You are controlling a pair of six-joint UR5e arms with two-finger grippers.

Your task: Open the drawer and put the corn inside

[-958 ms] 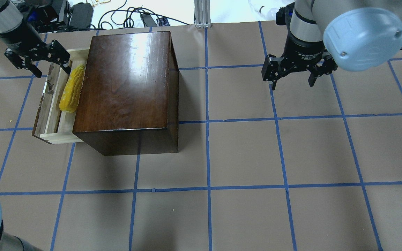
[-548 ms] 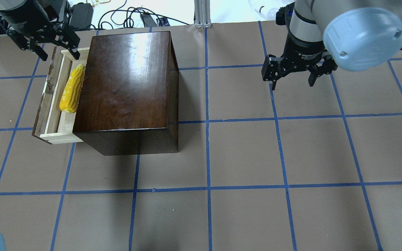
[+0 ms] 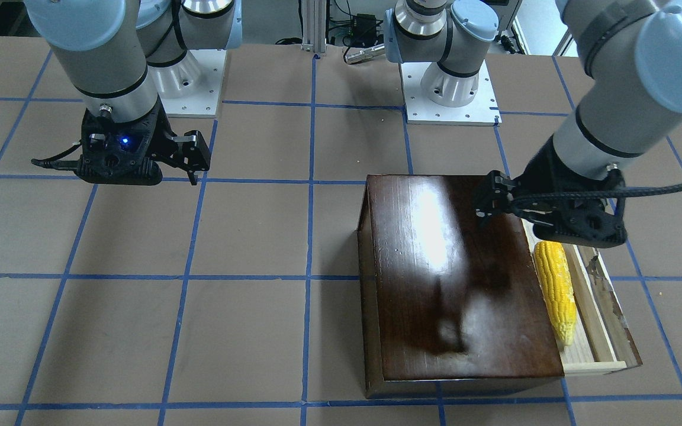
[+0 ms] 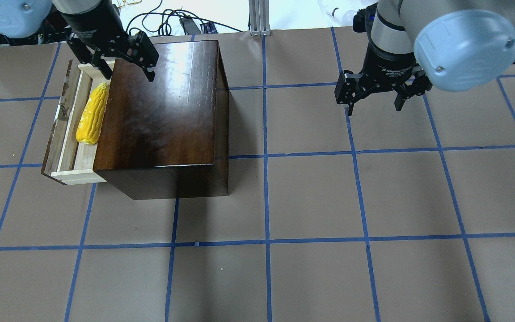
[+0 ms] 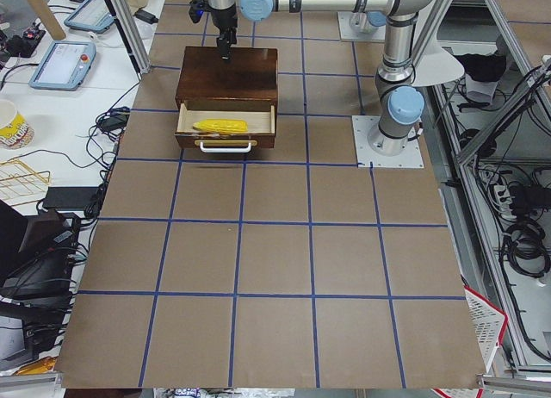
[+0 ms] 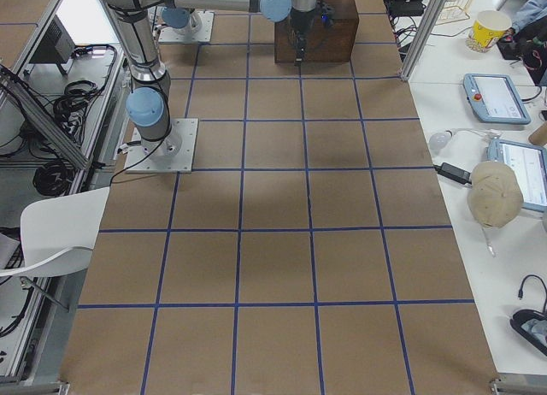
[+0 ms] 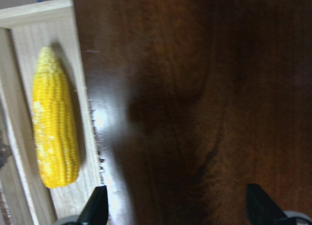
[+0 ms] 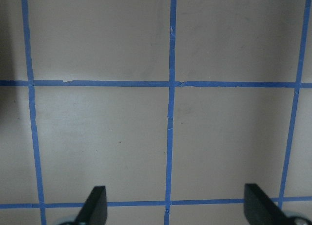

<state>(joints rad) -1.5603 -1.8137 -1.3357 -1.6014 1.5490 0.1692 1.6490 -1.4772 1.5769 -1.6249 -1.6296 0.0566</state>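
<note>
Overhead exterior: the pulled-out drawer of pale raw wood holds a bumpy, bright yellow corn lying lengthwise, tapered tip away from the robot, beside a glossy dark-brown box. The left gripper hangs over the box's far left corner, pointing down, fingers apart and empty. Well to the right, the right gripper hovers above the blue-taped brown bench, fingers likewise spread.

The left claw has swung away from over the drawer to hang above the box's far corner.
</note>
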